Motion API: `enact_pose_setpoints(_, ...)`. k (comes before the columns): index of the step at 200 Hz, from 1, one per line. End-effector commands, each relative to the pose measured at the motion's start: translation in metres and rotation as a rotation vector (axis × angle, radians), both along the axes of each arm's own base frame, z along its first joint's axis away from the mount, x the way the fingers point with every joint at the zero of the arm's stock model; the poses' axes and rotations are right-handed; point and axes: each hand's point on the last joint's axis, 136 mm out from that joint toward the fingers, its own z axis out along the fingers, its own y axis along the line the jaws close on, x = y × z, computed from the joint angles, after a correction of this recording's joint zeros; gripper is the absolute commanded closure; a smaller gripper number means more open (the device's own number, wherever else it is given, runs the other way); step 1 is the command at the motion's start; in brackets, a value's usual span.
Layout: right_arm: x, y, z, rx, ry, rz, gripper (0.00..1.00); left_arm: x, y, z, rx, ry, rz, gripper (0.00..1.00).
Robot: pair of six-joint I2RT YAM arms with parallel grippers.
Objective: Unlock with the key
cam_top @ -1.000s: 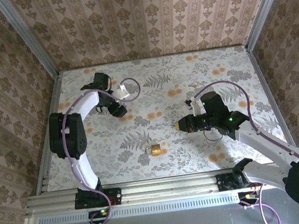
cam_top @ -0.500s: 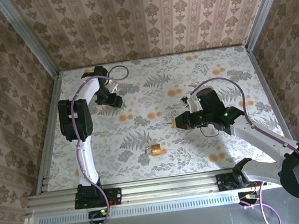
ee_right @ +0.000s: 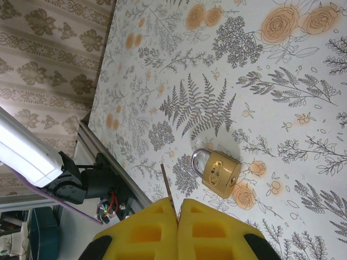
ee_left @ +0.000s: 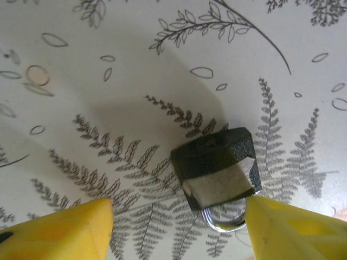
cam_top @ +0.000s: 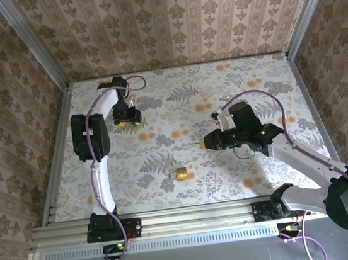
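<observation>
A black padlock lies on the desk (cam_top: 251,82) toward its far left corner, between the left gripper's (ee_left: 176,211) jaws, which stand apart on either side of it. The right gripper's (ee_right: 177,208) jaws are pressed together on a thin dark strip (ee_right: 167,187), near the padlock (ee_right: 219,172) lying mid-desk.

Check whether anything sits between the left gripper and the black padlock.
Nothing visible does. The black padlock lies on the bare table, right between the left gripper's open fingers, with its shackle close against one of them.
</observation>
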Motion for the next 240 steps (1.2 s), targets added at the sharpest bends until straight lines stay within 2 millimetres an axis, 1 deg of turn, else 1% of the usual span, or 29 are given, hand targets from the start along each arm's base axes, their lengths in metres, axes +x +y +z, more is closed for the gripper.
enact_pose_setpoints(1,-0.002,0.001,0.007,0.025,-0.028,0.018,1.0,0.008,-0.008,-0.001,0.022,-0.009,0.049,0.36)
enact_pose_setpoints(33,-0.004,0.0,0.006,0.026,-0.025,0.02,1.0,0.017,-0.025,-0.002,0.005,-0.026,0.048,0.38)
enact_pose_setpoints(85,-0.007,-0.001,0.003,0.024,-0.021,0.022,1.0,0.016,-0.025,-0.008,0.014,-0.01,0.054,0.41)
enact_pose_setpoints(123,-0.007,-0.001,0.003,0.028,-0.019,0.023,1.0,0.014,-0.025,-0.006,0.012,-0.018,0.052,0.42)
enact_pose_setpoints(154,-0.009,-0.003,0.002,0.024,-0.018,0.017,1.0,0.005,-0.027,-0.004,-0.011,-0.01,0.046,0.43)
enact_pose_setpoints(190,-0.009,-0.004,0.002,0.024,-0.023,0.006,1.0,-0.006,-0.035,0.005,-0.063,-0.031,0.059,0.43)
enact_pose_setpoints(213,-0.009,-0.003,0.004,0.034,-0.024,0.005,1.0,-0.014,-0.046,0.009,-0.108,-0.037,0.059,0.44)
enact_pose_setpoints(240,-0.01,-0.004,0.004,0.033,-0.022,0.002,1.0,-0.029,-0.064,0.011,-0.161,-0.022,0.059,0.44)
